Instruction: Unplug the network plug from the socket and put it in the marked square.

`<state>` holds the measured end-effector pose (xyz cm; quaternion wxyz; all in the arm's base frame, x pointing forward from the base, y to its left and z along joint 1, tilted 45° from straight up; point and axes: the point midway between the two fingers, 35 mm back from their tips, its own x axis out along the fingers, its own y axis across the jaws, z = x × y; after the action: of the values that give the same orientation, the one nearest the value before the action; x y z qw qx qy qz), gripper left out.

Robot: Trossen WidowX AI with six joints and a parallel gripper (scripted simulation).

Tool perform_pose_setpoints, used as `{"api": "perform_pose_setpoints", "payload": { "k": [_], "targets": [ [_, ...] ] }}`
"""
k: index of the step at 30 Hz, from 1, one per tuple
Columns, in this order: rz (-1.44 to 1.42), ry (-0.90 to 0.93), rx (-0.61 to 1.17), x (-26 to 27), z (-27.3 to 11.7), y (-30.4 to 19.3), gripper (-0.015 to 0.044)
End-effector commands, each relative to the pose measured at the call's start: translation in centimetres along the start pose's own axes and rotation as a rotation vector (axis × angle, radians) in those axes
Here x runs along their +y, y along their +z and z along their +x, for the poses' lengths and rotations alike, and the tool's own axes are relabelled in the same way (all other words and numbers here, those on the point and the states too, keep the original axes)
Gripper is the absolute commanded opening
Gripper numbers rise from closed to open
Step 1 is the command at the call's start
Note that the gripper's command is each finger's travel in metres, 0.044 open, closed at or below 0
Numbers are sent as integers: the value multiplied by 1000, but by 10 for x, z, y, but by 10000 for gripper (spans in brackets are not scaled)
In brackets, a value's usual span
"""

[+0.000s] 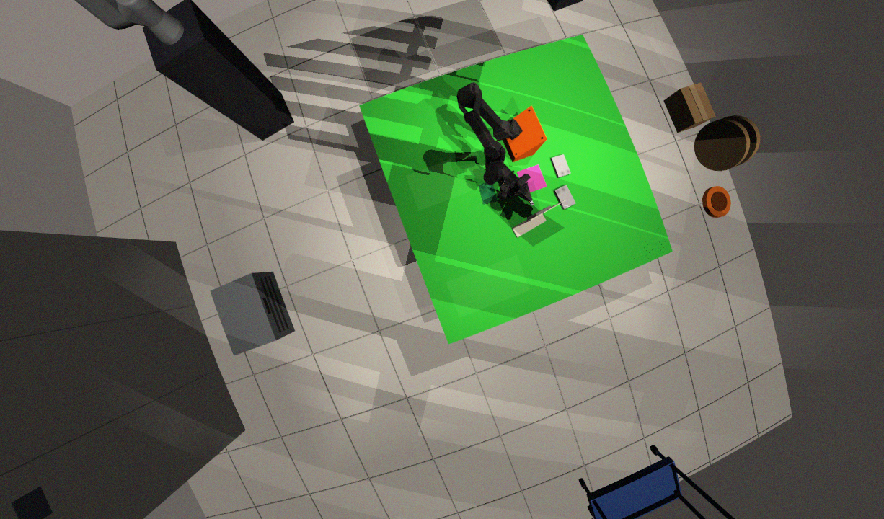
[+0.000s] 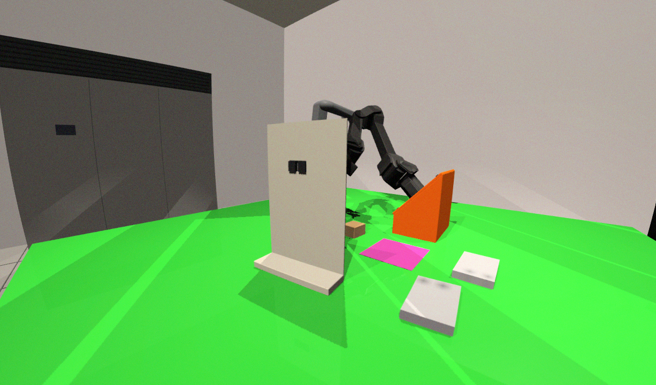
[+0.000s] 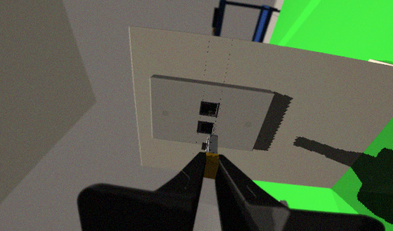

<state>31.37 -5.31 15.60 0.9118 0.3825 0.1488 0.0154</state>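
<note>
The upright beige panel (image 1: 528, 225) (image 2: 306, 210) (image 3: 170, 51) stands on the green table. Its raised plate (image 3: 180, 112) has an upper dark opening (image 3: 209, 109) and a lower dark opening (image 3: 204, 127), both seen in the wrist view. My gripper (image 1: 531, 202) (image 3: 209, 158) is shut on the network plug (image 3: 211, 165), whose yellow part is between the fingertips and whose grey front points at the plate. The plug appears clear of the openings, a little in front of the plate. The thin tab is hard to make out. The marked magenta square (image 1: 535, 175) (image 2: 395, 253) lies on the table to the right of the panel in the exterior view.
An orange wedge-shaped block (image 1: 528, 134) (image 2: 422, 215) stands beyond the square, near the arm. A small brown block (image 2: 355, 229) lies between panel and wedge. One pale flat box (image 1: 560, 166) (image 2: 476, 268) and another pale box (image 1: 564, 197) (image 2: 431, 301) lie to the side.
</note>
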Motion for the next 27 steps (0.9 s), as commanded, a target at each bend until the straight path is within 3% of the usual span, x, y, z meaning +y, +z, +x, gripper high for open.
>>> {"api": "perform_pose_setpoints", "payload": {
  "k": [1,27],
  "targets": [
    [-1,0,6,-1,-2,-2,0],
    [-2,0,6,-1,-13,-2,0]
  ]
}}
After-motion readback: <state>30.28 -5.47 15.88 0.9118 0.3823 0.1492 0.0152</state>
